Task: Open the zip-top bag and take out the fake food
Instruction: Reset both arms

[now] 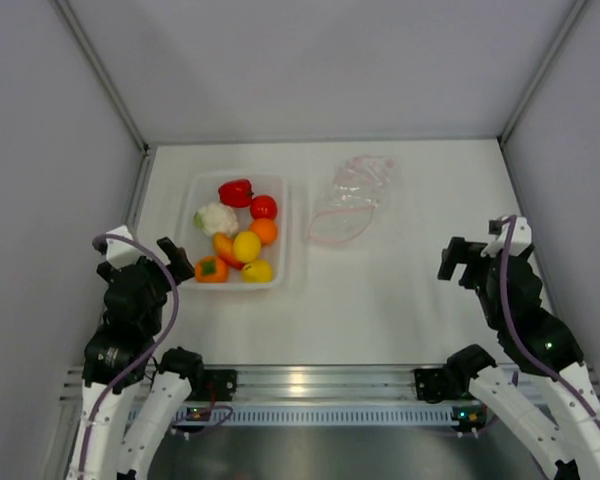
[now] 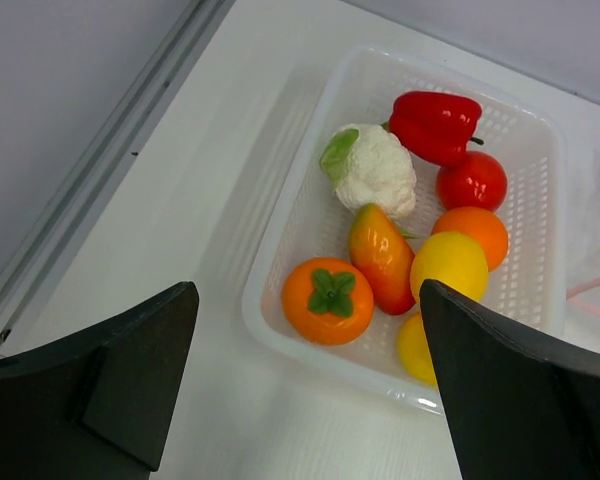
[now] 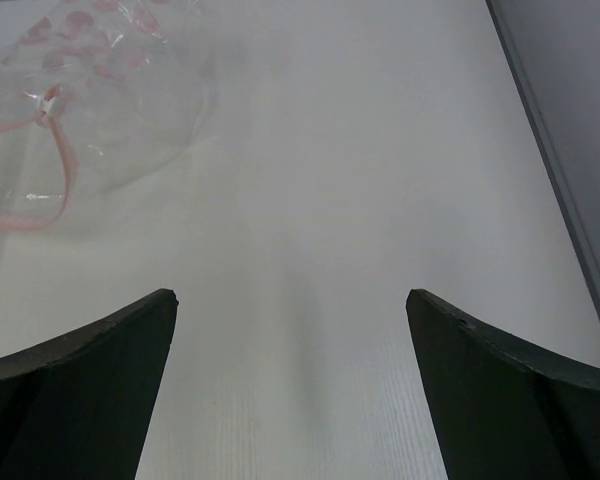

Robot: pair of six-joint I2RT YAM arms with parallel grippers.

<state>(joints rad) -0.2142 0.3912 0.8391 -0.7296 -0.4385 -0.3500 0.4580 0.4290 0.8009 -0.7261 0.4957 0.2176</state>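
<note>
The zip-top bag point(image 1: 348, 200) lies flat and looks empty on the table at the back centre, its pink zip strip point(image 1: 338, 226) gaping towards me; it also shows in the right wrist view point(image 3: 70, 120). The fake food sits in a clear rigid tray point(image 1: 280, 245): red pepper point(image 1: 236, 191), tomato point(image 1: 264, 207), cauliflower point(image 1: 216, 217), orange point(image 1: 264, 231), lemon point(image 1: 246, 246), persimmon point(image 1: 211, 269). My left gripper point(image 1: 170, 258) is open and empty just left of the tray's near corner. My right gripper point(image 1: 460, 262) is open and empty, well right of the bag.
The tray point(image 2: 555, 240) fills the left wrist view, with the persimmon point(image 2: 329, 300) nearest the fingers. Grey walls close in both sides and the back. A metal rail point(image 1: 310, 385) runs along the near edge.
</note>
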